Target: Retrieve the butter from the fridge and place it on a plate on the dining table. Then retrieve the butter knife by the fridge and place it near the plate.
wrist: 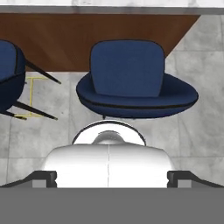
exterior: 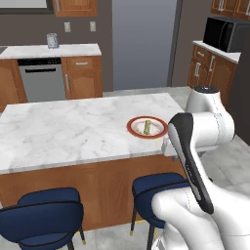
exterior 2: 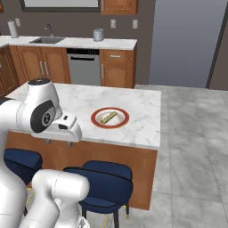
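The butter (exterior: 147,126) (exterior 2: 108,118), a slim pale yellow-olive stick, lies inside the plate (exterior: 134,128) (exterior 2: 96,119), which has a white centre and a red-orange rim. The plate rests on the marble dining table (exterior: 63,132) (exterior 2: 142,111), near its front edge. My gripper (exterior 2: 59,142) (wrist: 111,179) hangs just off that edge, left of the plate in the right base view. It points down over a blue stool (wrist: 131,78). Its fingertips (wrist: 43,178) stand wide apart with nothing between them, so it is open. The fridge and the butter knife are out of view.
Two blue stools (exterior: 44,215) (exterior: 158,188) stand against the table's wooden base. Behind the table run wood cabinets with a dishwasher (exterior: 41,78), a sink (exterior 2: 46,40) and a metal jar (exterior: 52,40). A microwave (exterior: 224,34) sits at the right. Grey tiled floor (exterior 2: 191,147) lies open to the right.
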{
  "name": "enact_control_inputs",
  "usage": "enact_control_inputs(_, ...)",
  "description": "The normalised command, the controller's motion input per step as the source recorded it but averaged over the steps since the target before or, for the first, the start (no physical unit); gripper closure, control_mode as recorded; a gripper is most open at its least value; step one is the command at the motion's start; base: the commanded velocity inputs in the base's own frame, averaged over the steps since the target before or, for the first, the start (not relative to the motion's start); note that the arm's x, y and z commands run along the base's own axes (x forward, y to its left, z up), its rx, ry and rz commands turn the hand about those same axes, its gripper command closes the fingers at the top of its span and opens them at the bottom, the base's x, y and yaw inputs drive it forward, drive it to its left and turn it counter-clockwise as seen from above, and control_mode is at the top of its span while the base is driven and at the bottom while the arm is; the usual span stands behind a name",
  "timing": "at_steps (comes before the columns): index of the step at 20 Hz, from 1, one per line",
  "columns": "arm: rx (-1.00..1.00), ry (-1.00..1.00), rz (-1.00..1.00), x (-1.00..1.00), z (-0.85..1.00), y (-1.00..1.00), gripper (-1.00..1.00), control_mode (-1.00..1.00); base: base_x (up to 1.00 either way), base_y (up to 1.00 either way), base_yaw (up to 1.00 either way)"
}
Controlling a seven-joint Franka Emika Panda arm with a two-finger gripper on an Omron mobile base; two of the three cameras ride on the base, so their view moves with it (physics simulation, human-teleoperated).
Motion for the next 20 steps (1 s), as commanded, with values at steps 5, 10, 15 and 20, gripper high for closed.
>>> enact_control_inputs(5, 0.00, 0.00, 0.01, -0.04, -0.02, 0.00, -1.00, 1.00, -0.15, 0.01, 0.06)
enact_control_inputs(10, 0.00, 0.00, 0.00, 0.00, 0.00, 0.00, -1.00, 1.00, -0.53, 0.05, 0.30)
enact_control_inputs(15, 0.00, 0.00, 0.00, 0.00, 0.00, 0.00, -1.00, 1.00, -0.73, 0.00, 0.38)
enact_control_inputs(20, 0.00, 0.00, 0.00, 0.00, 0.00, 0.00, -1.00, 1.00, -0.40, -0.02, 0.47)
